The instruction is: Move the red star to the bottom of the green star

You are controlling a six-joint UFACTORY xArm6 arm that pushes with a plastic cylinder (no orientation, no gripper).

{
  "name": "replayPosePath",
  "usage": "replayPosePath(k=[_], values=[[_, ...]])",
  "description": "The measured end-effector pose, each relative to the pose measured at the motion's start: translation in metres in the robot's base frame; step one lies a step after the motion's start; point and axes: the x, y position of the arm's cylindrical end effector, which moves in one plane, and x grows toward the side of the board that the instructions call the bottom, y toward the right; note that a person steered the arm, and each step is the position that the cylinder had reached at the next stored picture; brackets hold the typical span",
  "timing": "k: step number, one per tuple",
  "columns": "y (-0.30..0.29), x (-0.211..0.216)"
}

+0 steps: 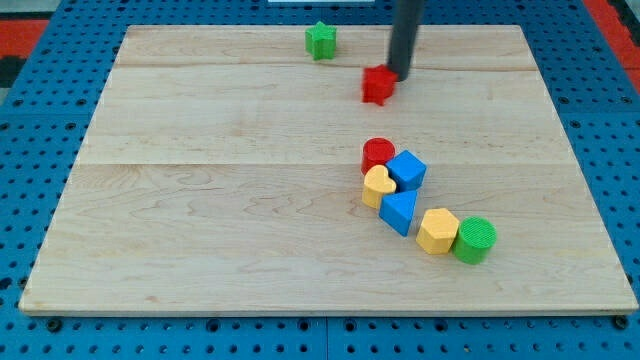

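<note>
Sliding lightly, the small red star block [377, 85] was touched at its upper-right edge by my tip [399, 76]; no hand existed, nothing gripped.

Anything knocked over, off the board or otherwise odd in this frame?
Nothing stands out. All blocks sit on the wooden board. The red star block lies right of and below the green star block, with my tip at its upper right edge.
</note>
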Motion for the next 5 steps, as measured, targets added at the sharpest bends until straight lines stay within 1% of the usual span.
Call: replayPosePath(k=[1,2,3,4,5], values=[[0.035,0.037],[-0.006,0.041],[-0.046,-0.004],[-0.05,0.0],[0.041,0.039]])
